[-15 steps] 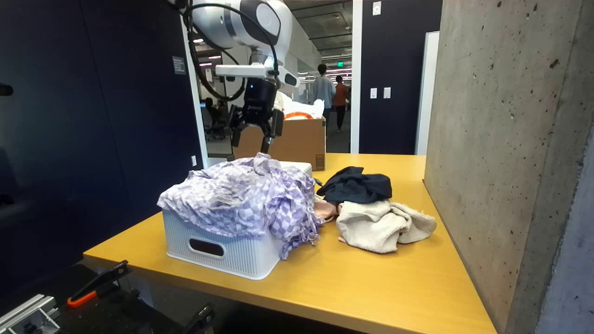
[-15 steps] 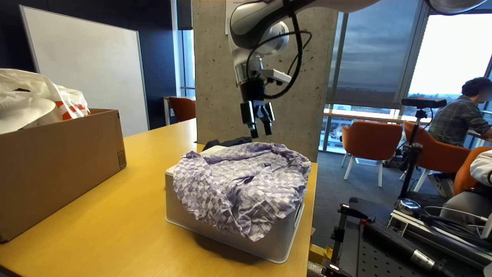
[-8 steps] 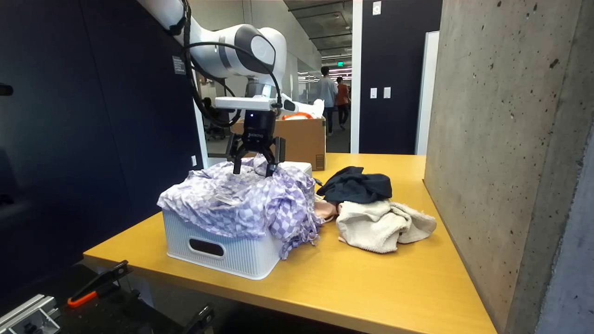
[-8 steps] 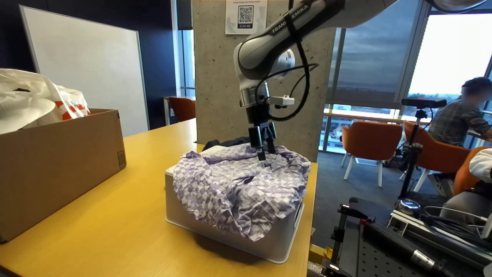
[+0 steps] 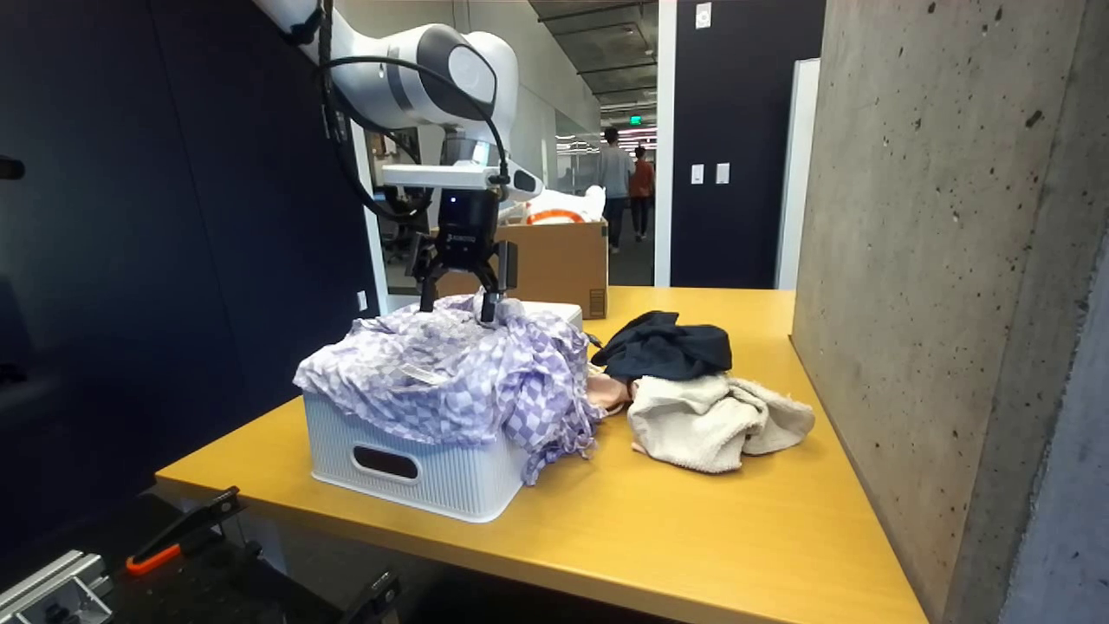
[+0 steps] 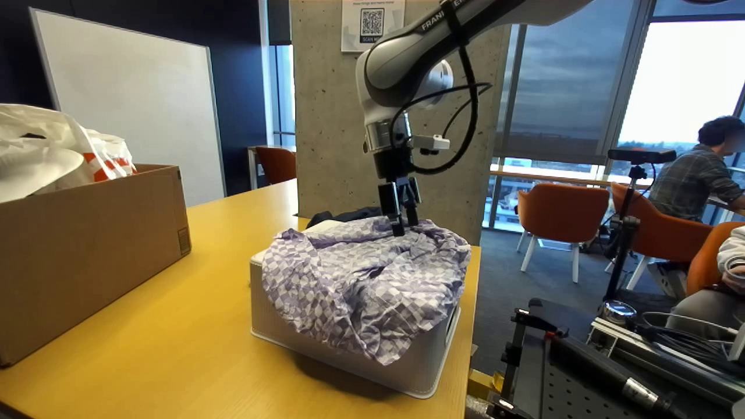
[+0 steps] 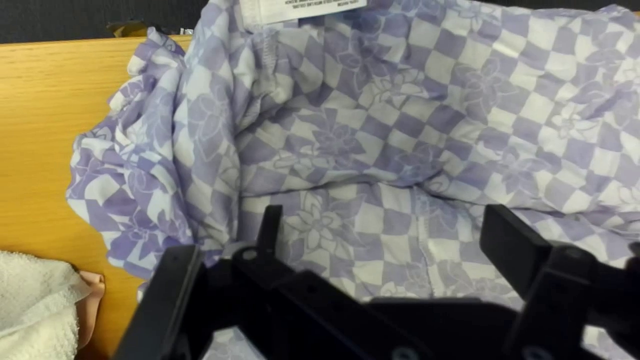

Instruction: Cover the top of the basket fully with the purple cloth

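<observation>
The purple and white checked cloth lies crumpled over the top of the white basket. It hangs over the basket's sides in both exterior views, also here. A back corner of the basket shows bare past the cloth; the basket wall also shows here. My gripper points down with its fingers apart, over the cloth's far part; it also shows here. In the wrist view the cloth fills most of the picture, and nothing is between my fingertips. I cannot tell whether they touch the cloth.
A black cloth and a cream towel lie beside the basket on the yellow table. A brown cardboard box with white bags stands behind. A concrete pillar borders the table.
My gripper came down from above to just over the cloth, then rose slightly and shifted a little sideways. Its fingers stayed apart. The cloth and basket look unmoved.
</observation>
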`<state>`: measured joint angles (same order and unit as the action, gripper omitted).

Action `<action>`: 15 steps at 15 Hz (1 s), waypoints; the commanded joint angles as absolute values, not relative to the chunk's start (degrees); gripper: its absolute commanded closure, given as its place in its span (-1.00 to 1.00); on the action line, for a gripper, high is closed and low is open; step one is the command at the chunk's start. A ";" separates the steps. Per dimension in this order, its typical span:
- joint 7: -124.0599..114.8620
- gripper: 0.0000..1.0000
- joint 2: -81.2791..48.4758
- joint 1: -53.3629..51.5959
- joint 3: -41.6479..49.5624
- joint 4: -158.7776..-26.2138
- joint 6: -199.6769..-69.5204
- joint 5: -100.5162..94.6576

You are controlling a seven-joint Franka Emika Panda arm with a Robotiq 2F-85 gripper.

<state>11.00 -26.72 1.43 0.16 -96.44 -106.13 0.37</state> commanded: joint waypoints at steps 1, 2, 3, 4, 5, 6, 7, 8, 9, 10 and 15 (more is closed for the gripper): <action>10.33 -1.00 -23.01 -0.31 -0.30 -98.27 -108.19 -3.58; 10.72 -1.00 -21.34 -1.13 -0.53 -98.92 -108.60 -5.42; 10.51 -1.00 -19.91 -2.06 -0.54 -99.18 -108.21 -7.74; 11.08 -1.00 -19.13 -2.72 -0.54 -98.68 -107.17 -10.21; 11.71 -1.00 -18.75 -3.08 -0.54 -98.13 -106.96 -12.35; 13.83 -1.00 -19.13 -2.93 -0.79 -97.55 -106.55 -13.56; 15.49 -1.00 -19.45 -2.87 -0.90 -97.33 -106.74 -14.73; 18.49 -1.00 -20.03 -2.49 -1.00 -97.37 -107.70 -15.92; 20.83 -1.00 -20.15 -2.08 -1.21 -97.70 -108.84 -16.16; 23.35 -1.00 -20.38 -1.71 -1.35 -97.89 -109.27 -16.59; 32.41 -1.00 -21.42 -0.16 -1.91 -101.33 -119.83 -17.21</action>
